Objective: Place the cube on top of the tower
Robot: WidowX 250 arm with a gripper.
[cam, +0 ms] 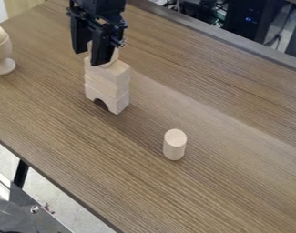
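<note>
Camera view: black two-finger gripper (91,55); pale wooden cube (114,56) at the jaws, partly hidden; pinched or free, cannot tell. Directly below jaws, pale block-built wooden tower (105,85), arched base. Off-centre release could tip cube; sideways brush on leaving could topple narrow stack. Well apart from jaws, pale wooden cylinder (174,146): tumbling blocks might knock it

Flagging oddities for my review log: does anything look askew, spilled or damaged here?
Nothing stands out: the tower stands upright under the gripper, the wooden cylinder stands on end, and no spill or damage shows.
</note>
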